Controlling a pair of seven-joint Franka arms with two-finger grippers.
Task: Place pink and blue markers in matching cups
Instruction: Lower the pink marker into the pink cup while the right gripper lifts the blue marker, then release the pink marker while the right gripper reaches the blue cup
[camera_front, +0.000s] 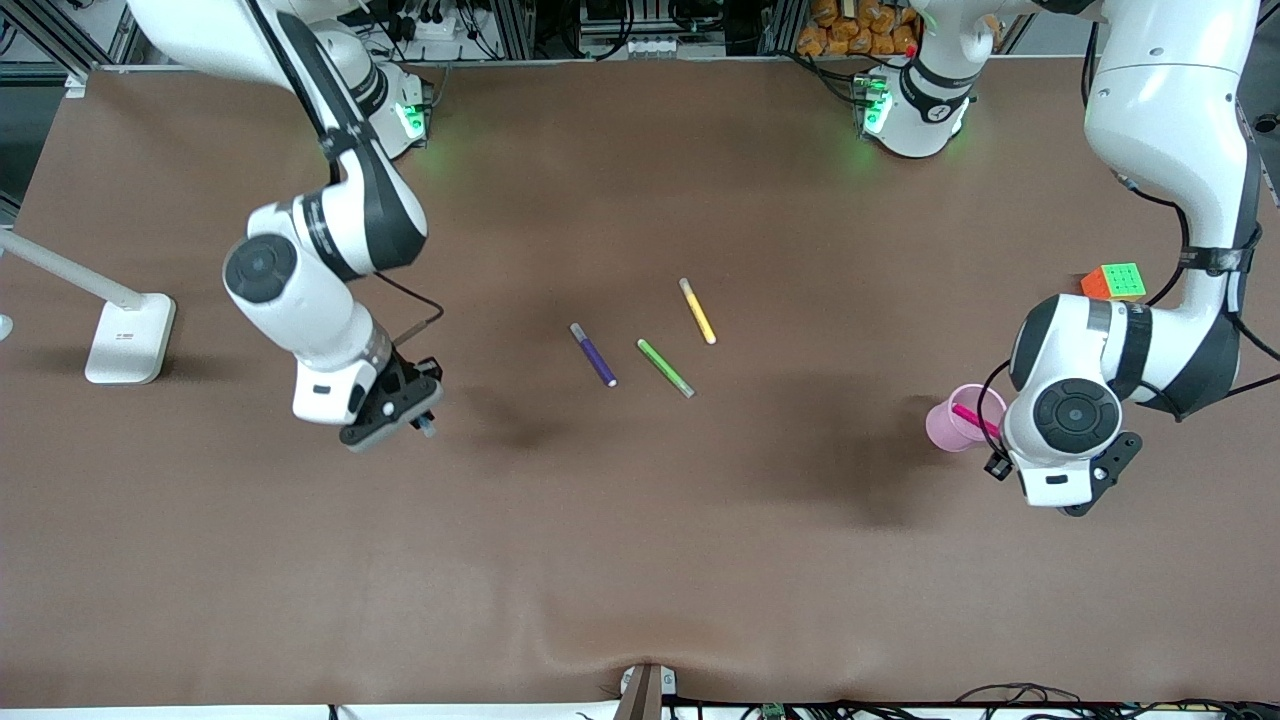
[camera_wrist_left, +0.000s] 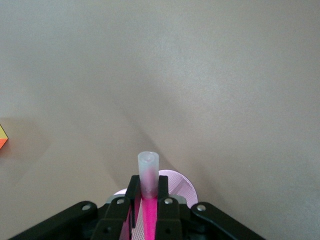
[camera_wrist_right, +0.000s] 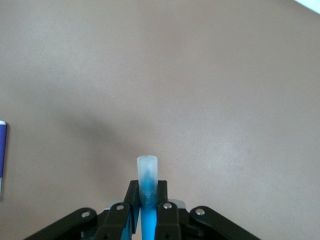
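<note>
Your left gripper (camera_wrist_left: 149, 210) jaws pinch pink marker (camera_wrist_left: 149, 220) over pink cup (camera_front: 958, 420). Your right gripper (camera_wrist_right: 148, 210) jaws pinch blue marker (camera_wrist_right: 148, 215) over bare table (camera_front: 640, 550).

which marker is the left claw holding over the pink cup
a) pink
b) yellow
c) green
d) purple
a: the left wrist view shows the left claw shut on the pink marker over the pink cup, while the purple, green and yellow pens lie on the table.
</note>
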